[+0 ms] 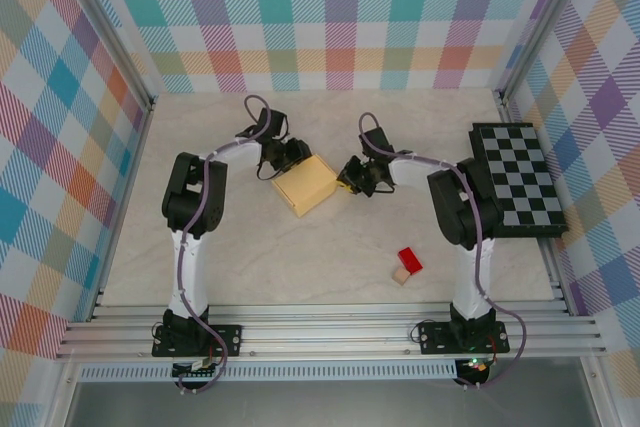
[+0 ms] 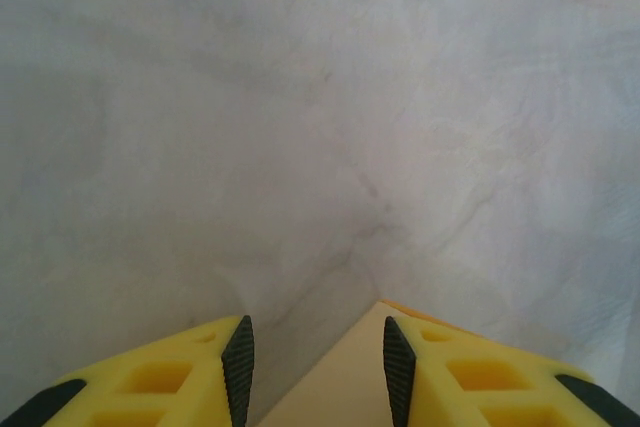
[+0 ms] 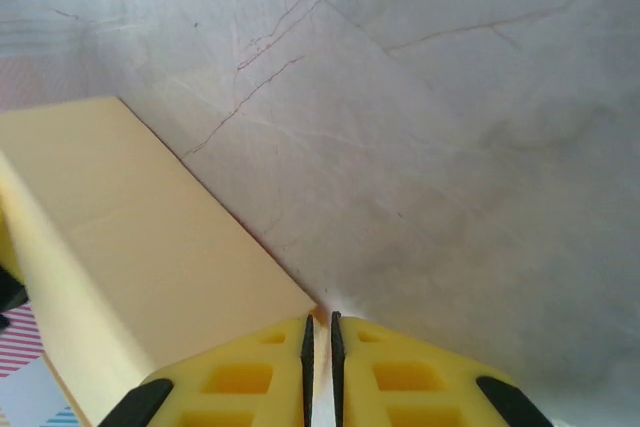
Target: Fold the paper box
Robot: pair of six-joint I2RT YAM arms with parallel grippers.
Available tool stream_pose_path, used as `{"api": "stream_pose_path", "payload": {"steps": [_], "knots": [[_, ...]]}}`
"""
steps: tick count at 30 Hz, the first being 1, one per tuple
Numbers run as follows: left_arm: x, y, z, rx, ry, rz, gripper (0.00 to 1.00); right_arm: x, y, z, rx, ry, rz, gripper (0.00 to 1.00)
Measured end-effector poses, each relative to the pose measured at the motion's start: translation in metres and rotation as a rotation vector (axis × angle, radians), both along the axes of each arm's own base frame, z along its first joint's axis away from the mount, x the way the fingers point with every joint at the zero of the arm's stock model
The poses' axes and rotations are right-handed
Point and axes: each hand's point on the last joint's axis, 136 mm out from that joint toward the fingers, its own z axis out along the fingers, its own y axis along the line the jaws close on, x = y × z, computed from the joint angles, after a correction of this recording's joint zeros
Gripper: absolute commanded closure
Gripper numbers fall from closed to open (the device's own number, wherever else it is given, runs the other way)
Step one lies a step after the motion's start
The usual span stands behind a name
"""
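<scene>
Left gripper: jaws parted and not clamped. The black pads stand apart with a clear gap between them. A pale corner of the paper box pokes up into that gap from beneath the fingers. It sits close against the pad on the right in the wrist view, and bare table shows between it and the other pad. I cannot tell whether that pad actually touches the card. Ahead of the tips there is only marbled tabletop.

Right gripper: fingers drawn together, with only a thin slit between the pads and nothing visible in it. The box lies ahead and to the left of these fingers in the wrist view. It is a closed rectangular carton lying flat on a broad face, with one long side wall facing the camera. Its nearest corner comes right up to the fingertips; contact is not certain.

From overhead, the box sits between the two grippers. The left one is at its far corner and the right one is at its opposite side.

Red block with the tan cube just beside it: well behind the right gripper, back toward that arm's base. Checkered board: off to the right gripper's outer side, well apart.
</scene>
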Motion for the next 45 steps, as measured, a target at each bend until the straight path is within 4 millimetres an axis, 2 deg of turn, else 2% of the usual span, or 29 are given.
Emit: {"api": "stream_pose_path", "payload": {"steps": [7,9,12,17,19,21,23,25,30,37,45], "knots": [[-0.010,0.015,0.004,-0.018,0.039,0.024,0.54,-0.001,-0.033,0.036,-0.038,-0.083,-0.022,0.84],[-0.014,0.025,0.006,-0.015,0.056,0.043,0.54,-0.010,-0.039,0.042,-0.040,-0.093,-0.021,0.84],[-0.023,0.047,0.012,-0.014,0.069,0.083,0.53,-0.034,-0.037,0.043,-0.038,-0.081,0.007,0.86],[-0.043,0.074,0.011,-0.018,0.096,0.132,0.54,-0.084,-0.011,0.021,-0.029,-0.007,0.082,0.89],[-0.047,0.074,0.005,-0.028,0.104,0.132,0.54,-0.104,0.010,0.016,-0.017,0.012,0.122,0.89],[-0.053,0.073,-0.002,-0.038,0.117,0.136,0.54,-0.115,0.032,0.015,0.012,0.012,0.148,0.90],[-0.051,0.072,0.000,-0.055,0.109,0.140,0.54,-0.122,0.053,0.013,0.045,0.009,0.171,0.90],[-0.053,0.068,0.000,-0.060,0.107,0.132,0.54,-0.125,0.066,0.006,0.061,0.021,0.176,0.91],[-0.058,0.062,0.001,-0.064,0.097,0.118,0.54,-0.117,0.074,-0.005,0.066,0.043,0.143,0.92],[-0.069,0.055,0.000,-0.080,0.100,0.127,0.55,-0.107,0.088,0.005,0.108,0.018,0.121,0.92],[-0.078,0.054,-0.001,-0.078,0.107,0.173,0.56,-0.119,0.102,0.003,0.133,0.036,0.123,0.93]]}}
